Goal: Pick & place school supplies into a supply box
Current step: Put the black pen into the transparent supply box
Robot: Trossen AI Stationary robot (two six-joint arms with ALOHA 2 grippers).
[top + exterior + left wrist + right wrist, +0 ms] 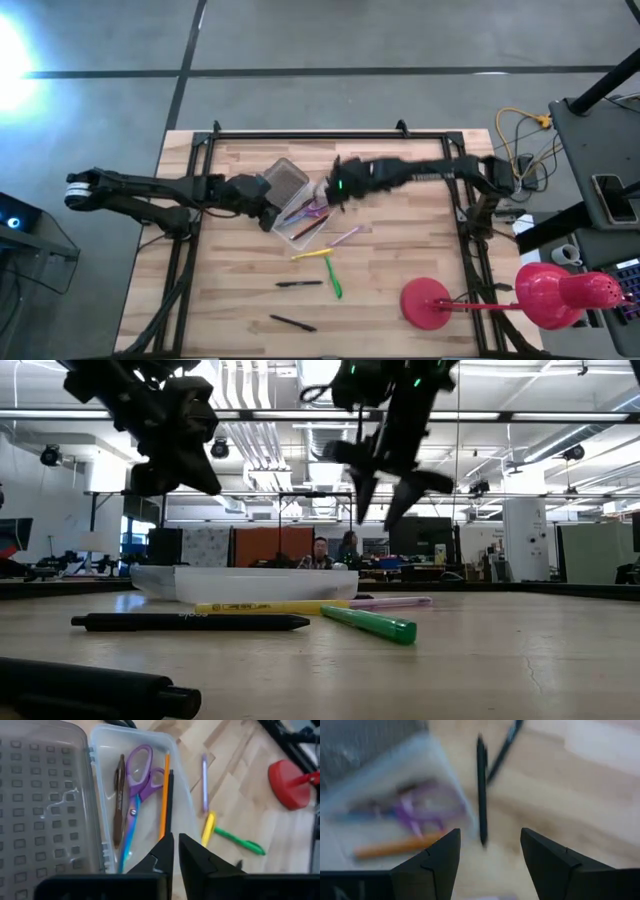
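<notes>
Hovering above the open supply box (300, 222) near the middle of the wooden table (230, 290), both dark arms meet over the work. The left gripper (175, 851) hangs just over the box's near end, its fingers almost pressed together with only a thin slit between them and nothing held. The right gripper (490, 851) hangs over the box's other side with its fingers about half open and empty; a black pen (481, 790) shows beyond them in the right wrist view.

Inside the clear box lie purple-handled scissors (134, 795), a brown pen (119, 795), an orange pencil (164, 790) and a thin black pencil (170, 795), with the ribbed grey lid (45, 800) folded back beside them. Left on the table are a pale purple pen (204, 780), a yellow marker (311, 255), a green marker (334, 280) and two black pens (299, 284) nearer the front edge, all apart from the box. A red lamp (520, 295) stands at the table's right corner, well clear.

The task looks partly done: several supplies are boxed, at least five remain. The step in hand appears to be a turn between a drop and a fresh pick. Next, the open right gripper would likely need to descend on a loose item near the box, perhaps the purple pen or the yellow marker, and straddle its thin barrel squarely.
</notes>
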